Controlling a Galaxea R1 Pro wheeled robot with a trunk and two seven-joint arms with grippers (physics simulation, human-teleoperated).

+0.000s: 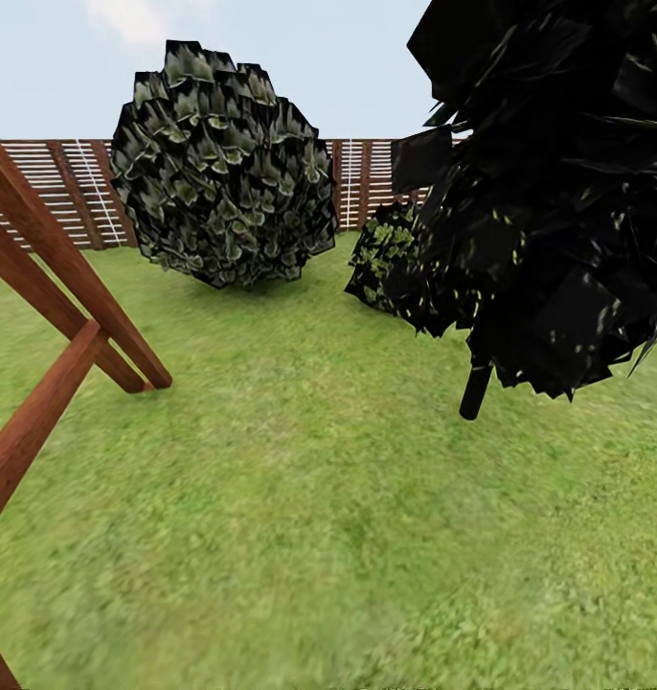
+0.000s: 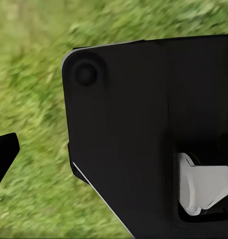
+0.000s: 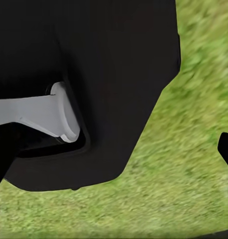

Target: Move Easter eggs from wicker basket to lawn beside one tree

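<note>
No readable text, label, brand, number or sign is showing in any view. The brown slatted wooden fence, the reddish-brown wooden beams and the black robot housing are carrying no markings.

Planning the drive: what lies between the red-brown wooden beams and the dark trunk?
Only bare lawn, in the head view, between beams and trunk.

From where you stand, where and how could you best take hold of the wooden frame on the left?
Probably on the near slanted beam, gripped across its narrow width, coming from its right, the open lawn side. That beam is straight, bare and nearest; the other beams cross behind it.
</note>
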